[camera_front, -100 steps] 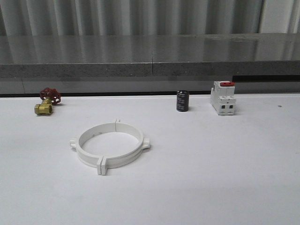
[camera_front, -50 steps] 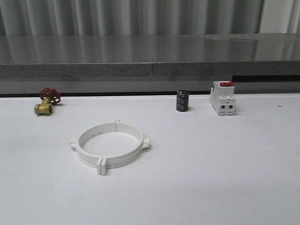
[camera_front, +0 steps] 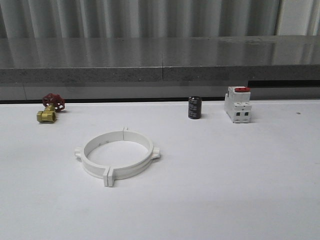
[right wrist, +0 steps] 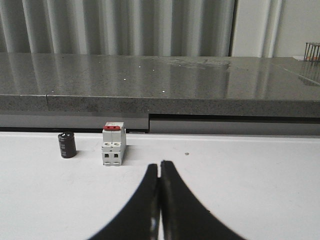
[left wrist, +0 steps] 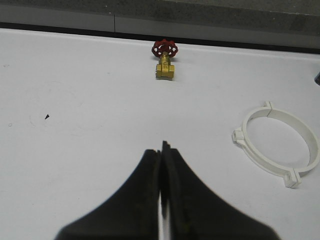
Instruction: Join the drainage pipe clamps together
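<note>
Drainage pipe clamps (camera_front: pixel 117 156) looked light, stiff plastic — we'd grip a lug; both grippers (left wrist: pixel 161 150) (right wrist: pixel 159 165) were clenched, empty.

Each claw (left wrist: pixel 161 150) (right wrist: pixel 160 167) has smooth, black, curved, tapering fingers.

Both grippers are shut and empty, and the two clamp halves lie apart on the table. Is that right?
Not quite. The front view shows the clamp halves closed into one ring. The left gripper and right gripper are indeed shut and empty.
</note>
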Controlling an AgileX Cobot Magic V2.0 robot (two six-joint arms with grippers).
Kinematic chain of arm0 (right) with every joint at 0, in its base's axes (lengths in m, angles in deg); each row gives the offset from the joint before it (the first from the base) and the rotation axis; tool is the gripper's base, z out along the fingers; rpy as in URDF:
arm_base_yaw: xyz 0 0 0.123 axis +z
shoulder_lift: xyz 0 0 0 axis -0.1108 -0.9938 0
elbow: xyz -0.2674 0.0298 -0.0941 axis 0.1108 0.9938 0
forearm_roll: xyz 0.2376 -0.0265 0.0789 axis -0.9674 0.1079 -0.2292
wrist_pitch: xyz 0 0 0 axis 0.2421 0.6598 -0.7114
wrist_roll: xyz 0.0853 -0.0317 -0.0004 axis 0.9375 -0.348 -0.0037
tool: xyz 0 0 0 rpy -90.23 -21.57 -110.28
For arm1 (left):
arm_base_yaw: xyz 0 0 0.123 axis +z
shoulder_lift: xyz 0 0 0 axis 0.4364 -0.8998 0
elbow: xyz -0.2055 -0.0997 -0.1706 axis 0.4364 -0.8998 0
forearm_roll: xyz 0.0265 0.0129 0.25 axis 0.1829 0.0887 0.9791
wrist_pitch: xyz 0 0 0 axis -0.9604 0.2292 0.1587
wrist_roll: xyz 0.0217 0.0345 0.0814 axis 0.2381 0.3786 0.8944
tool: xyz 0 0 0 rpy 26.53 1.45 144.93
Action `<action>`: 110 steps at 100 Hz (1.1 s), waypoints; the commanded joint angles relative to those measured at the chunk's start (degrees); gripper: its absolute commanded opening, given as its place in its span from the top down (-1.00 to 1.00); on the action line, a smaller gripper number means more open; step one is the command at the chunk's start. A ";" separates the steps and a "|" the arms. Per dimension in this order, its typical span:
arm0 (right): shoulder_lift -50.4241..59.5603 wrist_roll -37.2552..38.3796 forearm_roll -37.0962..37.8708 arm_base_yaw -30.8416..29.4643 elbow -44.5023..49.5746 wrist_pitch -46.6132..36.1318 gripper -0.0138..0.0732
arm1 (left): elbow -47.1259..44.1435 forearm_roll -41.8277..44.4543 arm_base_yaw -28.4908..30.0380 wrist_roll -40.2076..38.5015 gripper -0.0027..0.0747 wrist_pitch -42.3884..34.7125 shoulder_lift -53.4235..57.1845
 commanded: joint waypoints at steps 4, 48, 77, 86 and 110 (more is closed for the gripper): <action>1.09 0.23 -0.14 -0.45 -1.14 -4.28 0.84 | 1.54 -0.12 0.09 0.10 0.98 -4.14 -0.26; 1.09 0.23 -0.14 -0.45 -1.14 -4.28 0.84 | 1.54 0.18 0.09 0.10 0.99 -3.90 -0.11; 1.09 0.23 -0.14 -0.45 -1.14 -4.28 0.84 | -7.55 -0.63 1.97 0.10 0.98 -23.26 7.79; 1.09 0.23 -0.14 -0.45 -1.14 -4.28 0.84 | -12.31 -2.13 3.98 0.10 0.98 -25.46 11.85; 1.09 0.23 -0.14 -0.45 -1.14 -4.28 0.84 | -21.36 -5.69 6.09 4.44 0.98 -25.46 24.99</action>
